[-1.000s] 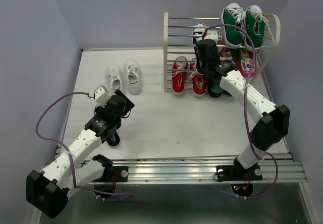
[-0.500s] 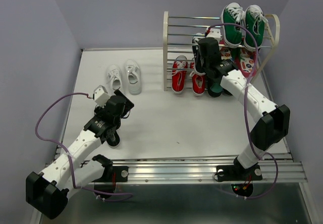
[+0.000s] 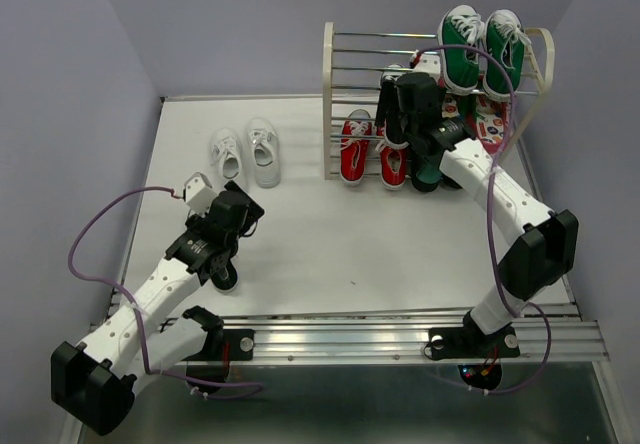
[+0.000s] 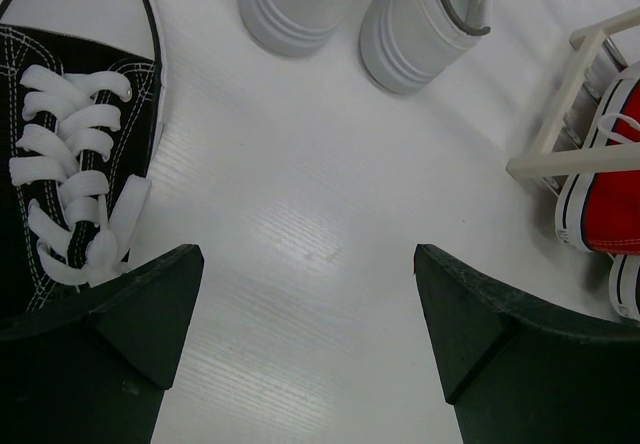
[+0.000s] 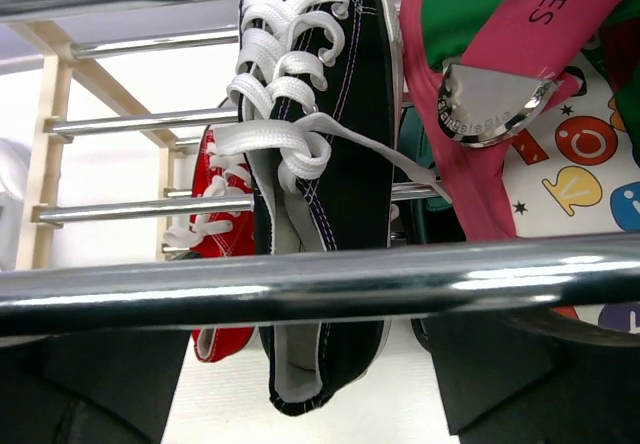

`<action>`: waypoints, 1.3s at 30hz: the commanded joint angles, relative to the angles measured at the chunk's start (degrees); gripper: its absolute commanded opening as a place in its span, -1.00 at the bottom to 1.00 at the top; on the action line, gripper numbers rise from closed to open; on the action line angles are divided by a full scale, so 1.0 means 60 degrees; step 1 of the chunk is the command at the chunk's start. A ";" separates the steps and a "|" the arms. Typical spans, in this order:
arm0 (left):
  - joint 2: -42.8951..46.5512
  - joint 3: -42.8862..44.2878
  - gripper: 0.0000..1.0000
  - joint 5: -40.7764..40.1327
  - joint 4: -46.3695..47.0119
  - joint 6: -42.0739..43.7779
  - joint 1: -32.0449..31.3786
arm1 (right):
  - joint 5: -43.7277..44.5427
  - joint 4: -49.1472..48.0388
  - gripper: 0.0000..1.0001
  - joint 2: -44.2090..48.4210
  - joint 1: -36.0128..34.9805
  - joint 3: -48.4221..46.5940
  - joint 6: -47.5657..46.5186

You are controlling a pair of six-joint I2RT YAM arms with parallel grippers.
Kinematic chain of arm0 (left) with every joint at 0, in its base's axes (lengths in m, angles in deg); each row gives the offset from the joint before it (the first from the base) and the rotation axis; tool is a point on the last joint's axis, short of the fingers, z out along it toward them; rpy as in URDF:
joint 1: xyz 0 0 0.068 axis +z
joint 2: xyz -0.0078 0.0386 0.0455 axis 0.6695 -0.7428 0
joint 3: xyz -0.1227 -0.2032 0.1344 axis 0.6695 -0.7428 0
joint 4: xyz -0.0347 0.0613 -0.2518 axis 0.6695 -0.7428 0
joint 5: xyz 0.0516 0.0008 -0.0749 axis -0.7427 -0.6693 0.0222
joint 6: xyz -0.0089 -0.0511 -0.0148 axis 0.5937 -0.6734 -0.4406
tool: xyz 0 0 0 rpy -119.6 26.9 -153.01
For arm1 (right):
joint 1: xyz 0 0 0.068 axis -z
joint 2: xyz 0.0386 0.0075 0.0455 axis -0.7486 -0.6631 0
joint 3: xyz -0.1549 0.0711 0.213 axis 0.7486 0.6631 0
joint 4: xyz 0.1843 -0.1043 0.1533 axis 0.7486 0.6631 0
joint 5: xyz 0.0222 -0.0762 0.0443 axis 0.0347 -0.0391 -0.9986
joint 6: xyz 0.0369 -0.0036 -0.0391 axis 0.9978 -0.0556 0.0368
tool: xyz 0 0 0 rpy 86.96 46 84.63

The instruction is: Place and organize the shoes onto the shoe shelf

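The right gripper (image 5: 308,336) stands wide open at the shelf (image 3: 328,84), upper right, its jaws flanking a black shoe (image 5: 330,164) set among the rods. The left gripper (image 4: 305,274), open and empty, hovers lower left beside the other black shoe (image 4: 60,154).

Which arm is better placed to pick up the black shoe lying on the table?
Left. The left gripper, open, hangs right beside that black shoe. The right gripper is up at the shelf, with the other black shoe between its jaws.
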 commanded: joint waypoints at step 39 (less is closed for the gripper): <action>-0.1648 -0.0507 -1.00 0.0515 -0.0332 0.0418 0.1680 | -0.4023 -0.0596 1.00 0.4816 0.0146 0.3790 0.0013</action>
